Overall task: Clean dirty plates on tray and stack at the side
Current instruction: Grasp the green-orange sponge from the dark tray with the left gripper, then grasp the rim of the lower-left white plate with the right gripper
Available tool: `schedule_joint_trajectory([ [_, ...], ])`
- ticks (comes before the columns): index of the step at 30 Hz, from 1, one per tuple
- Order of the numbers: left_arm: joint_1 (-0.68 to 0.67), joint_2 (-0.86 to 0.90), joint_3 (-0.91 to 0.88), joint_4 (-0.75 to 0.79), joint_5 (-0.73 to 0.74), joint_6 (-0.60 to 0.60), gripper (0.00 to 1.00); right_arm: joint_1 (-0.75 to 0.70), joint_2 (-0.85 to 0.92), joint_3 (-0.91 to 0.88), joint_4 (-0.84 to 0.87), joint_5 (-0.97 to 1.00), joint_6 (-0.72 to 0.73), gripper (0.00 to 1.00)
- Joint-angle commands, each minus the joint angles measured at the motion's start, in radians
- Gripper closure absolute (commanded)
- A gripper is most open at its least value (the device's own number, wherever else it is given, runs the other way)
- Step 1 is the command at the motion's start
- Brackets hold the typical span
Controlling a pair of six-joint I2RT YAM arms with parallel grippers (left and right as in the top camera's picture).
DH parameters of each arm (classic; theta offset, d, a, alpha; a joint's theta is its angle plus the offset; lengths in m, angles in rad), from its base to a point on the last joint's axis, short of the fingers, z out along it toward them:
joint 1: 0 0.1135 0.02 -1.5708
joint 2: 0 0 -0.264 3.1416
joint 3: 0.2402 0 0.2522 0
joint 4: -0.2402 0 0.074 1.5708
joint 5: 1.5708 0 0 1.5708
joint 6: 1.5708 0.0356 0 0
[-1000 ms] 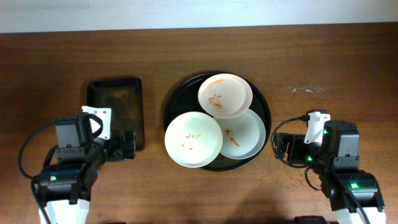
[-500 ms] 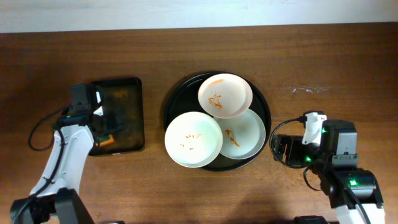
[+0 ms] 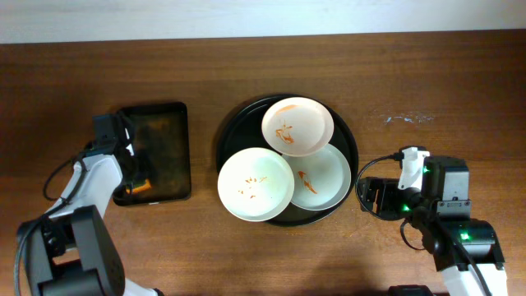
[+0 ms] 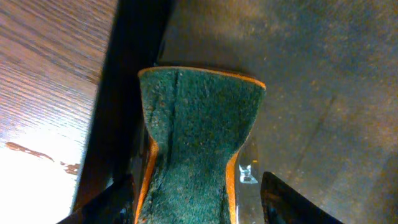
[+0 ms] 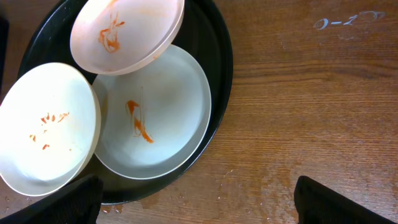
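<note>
- Plates, three white ones smeared with orange sauce, all sit on the round black tray [image 3: 352,141] at the middle of the table [image 3: 427,74].
- The far plate [image 3: 297,126] leans on the rim of the right plate [image 3: 327,177], tilted.
- The left plate [image 3: 256,183] also overlaps the right plate and juts past the tray's near-left rim; it carries small orange flecks.
- The right plate lies lowest, flat on the tray, with one orange streak near its centre.
- The left gripper [image 4: 198,204] is down inside the small tray [image 3: 164,144], a dark rectangular one left of the round tray, and is closing around a sponge [image 4: 199,124].
- The sponge shows a green face with an orange edge, is naturally narrow at the waist between the fingers, and lies just beside the small tray's side wall.
- The right gripper [image 3: 371,197] is raised above the table to the right of the tray, pointing toward the plates, its fingers [image 5: 46,202] spread wide and holding nothing.
</note>
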Motion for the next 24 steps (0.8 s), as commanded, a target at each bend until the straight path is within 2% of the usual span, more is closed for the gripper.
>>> schedule_joint_trajectory([
  [1, 0.006, 0.036, 0.017, 0.008, 0.007, -0.002, 0.53, -0.001, -0.002, 0.02, 0.0, -0.012, 0.005, 0.01],
  [2, 0.006, 0.036, 0.017, 0.016, 0.008, -0.002, 0.65, -0.001, -0.002, 0.021, 0.0, -0.012, 0.005, 0.01],
  [5, 0.006, 0.036, 0.017, 0.025, 0.008, -0.002, 0.71, -0.001, -0.002, 0.02, 0.0, -0.012, 0.005, 0.01],
  [7, 0.006, 0.036, 0.017, 0.035, 0.008, -0.002, 0.81, -0.001, -0.002, 0.02, 0.0, -0.012, 0.005, 0.01],
  [8, 0.006, 0.036, 0.017, 0.037, 0.008, -0.002, 0.82, -0.001, -0.002, 0.02, 0.0, -0.012, 0.005, 0.01],
  [10, 0.006, 0.035, 0.021, 0.037, 0.009, -0.002, 0.99, -0.001, -0.002, 0.02, -0.003, -0.012, 0.005, 0.01],
  [12, 0.006, 0.018, 0.037, 0.027, 0.041, -0.001, 0.99, -0.001, -0.002, 0.02, -0.003, -0.012, 0.005, 0.01],
  [15, -0.023, -0.112, 0.051, 0.021, 0.154, 0.006, 1.0, -0.001, 0.0, 0.02, 0.021, -0.035, 0.005, 0.01],
  [17, -0.061, -0.167, 0.051, -0.01, 0.188, 0.068, 0.99, -0.001, 0.029, 0.02, 0.044, -0.137, 0.005, 0.01],
  [20, -0.086, -0.179, 0.051, -0.062, 0.192, 0.083, 0.99, -0.001, 0.148, 0.02, 0.068, -0.318, 0.005, 0.0],
  [22, -0.089, -0.179, 0.051, -0.065, 0.244, 0.101, 0.99, 0.0, 0.328, 0.02, 0.154, -0.545, 0.008, 0.2],
  [24, -0.089, -0.179, 0.051, -0.061, 0.358, 0.145, 0.99, 0.001, 0.457, 0.02, 0.19, -0.623, 0.009, 0.27],
])
